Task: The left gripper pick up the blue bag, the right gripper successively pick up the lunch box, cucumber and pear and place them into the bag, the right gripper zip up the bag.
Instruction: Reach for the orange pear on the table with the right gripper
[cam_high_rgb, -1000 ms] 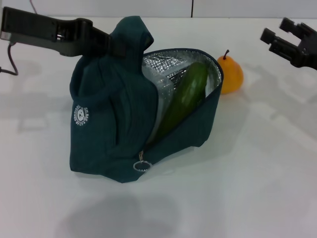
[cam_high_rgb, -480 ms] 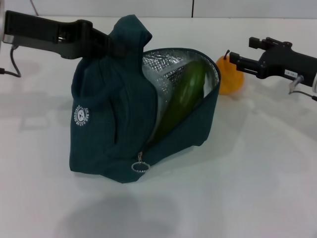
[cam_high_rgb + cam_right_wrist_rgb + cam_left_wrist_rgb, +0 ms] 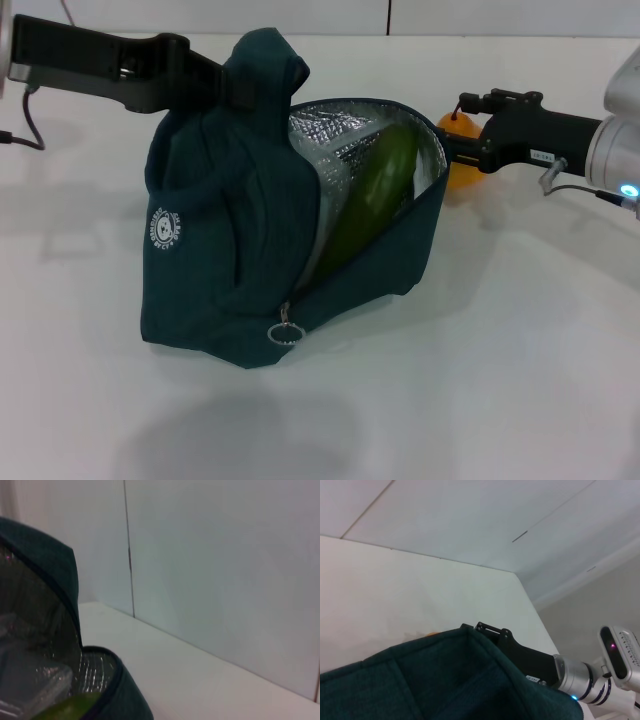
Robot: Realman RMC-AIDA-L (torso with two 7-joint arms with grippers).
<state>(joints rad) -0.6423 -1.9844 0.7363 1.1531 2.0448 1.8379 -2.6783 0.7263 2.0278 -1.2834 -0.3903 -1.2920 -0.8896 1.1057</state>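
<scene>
Pear [image 3: 458, 150] sits on the white counter [image 3: 520, 330], mostly hidden behind the right gripper [image 3: 462, 140] — whether its fingers are spread or closed around the fruit I cannot tell. Just beside that gripper gapes the blue bag [image 3: 225, 260], the cucumber [image 3: 375, 195] leaning inside it. The left gripper [image 3: 235, 88] is clamped on the bag's top, holding it upright.

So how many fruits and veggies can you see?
2: the cucumber leans inside the blue bag; the pear sits behind it, by the right gripper. More may be hidden inside.
</scene>
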